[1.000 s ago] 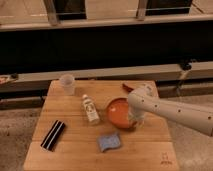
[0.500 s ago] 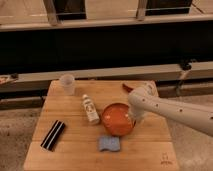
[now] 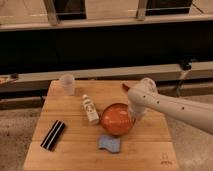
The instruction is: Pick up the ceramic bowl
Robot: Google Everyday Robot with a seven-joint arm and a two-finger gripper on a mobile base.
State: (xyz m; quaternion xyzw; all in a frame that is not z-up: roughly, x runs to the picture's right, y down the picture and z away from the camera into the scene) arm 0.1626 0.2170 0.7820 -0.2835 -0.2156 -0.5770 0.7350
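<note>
The ceramic bowl (image 3: pixel 117 119) sits right of centre in the frame, on the wooden worktop (image 3: pixel 75 150). Its near edge appears tilted toward the lower left, with the glossy inside facing the camera; whether the far edge is already clear of the wood cannot be confirmed.

The gripper (image 3: pixel 134 119) is at the right-hand rim of the bowl, at the end of the white arm (image 3: pixel 175 107) that enters from the right edge of the frame. The bowl therefore lies immediately to the left of the gripper in the picture, touching it. The gripper is pressed together, and by position it appears to be pinching the rim on that right side. Being round, the bowl has no long axis to line up with; the whole load hangs from one edge.

Judgement: the grasp stage looks complete and the lift is what remains. With the hold at the rim only, the bowl's weight lies out to the left of the grip point, so it is likely to swing or slip if raised quickly.

Nearby items: a small bottle (image 3: pixel 90 109) lies just left of the bowl, a blue sponge (image 3: pixel 110 143) just below it, a clear cup (image 3: pixel 67 84) toward the upper left, and a black object (image 3: pixel 53 134) at lower left, well apart
</note>
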